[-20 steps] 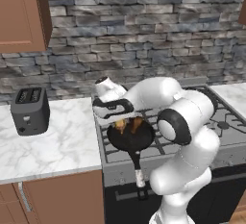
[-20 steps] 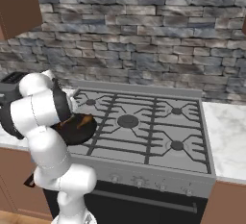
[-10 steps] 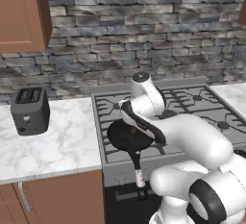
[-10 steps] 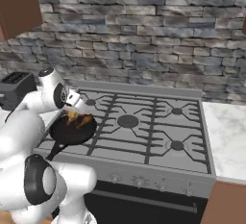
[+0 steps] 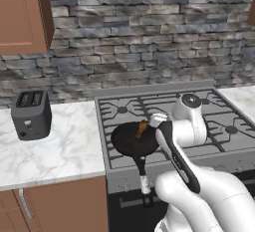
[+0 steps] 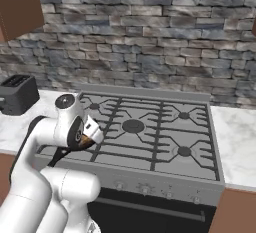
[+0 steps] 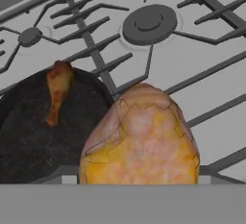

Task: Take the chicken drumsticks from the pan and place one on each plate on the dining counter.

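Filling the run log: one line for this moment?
gripper: shut on drumstick, lifted | second drumstick: in pan | pan: on stove | plates: unserved

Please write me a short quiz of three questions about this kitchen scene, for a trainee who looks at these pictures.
1. True or false: both chicken drumsticks lie in the pan.
2. What stands on the counter left of the stove? A) a toaster B) a kettle C) a plate
3. Where is each drumstick?

Key
1. False.
2. A.
3. One drumstick lies in the pan, near its rim. The other drumstick appears held by the end effector, lifted beside the pan over the stove grates.
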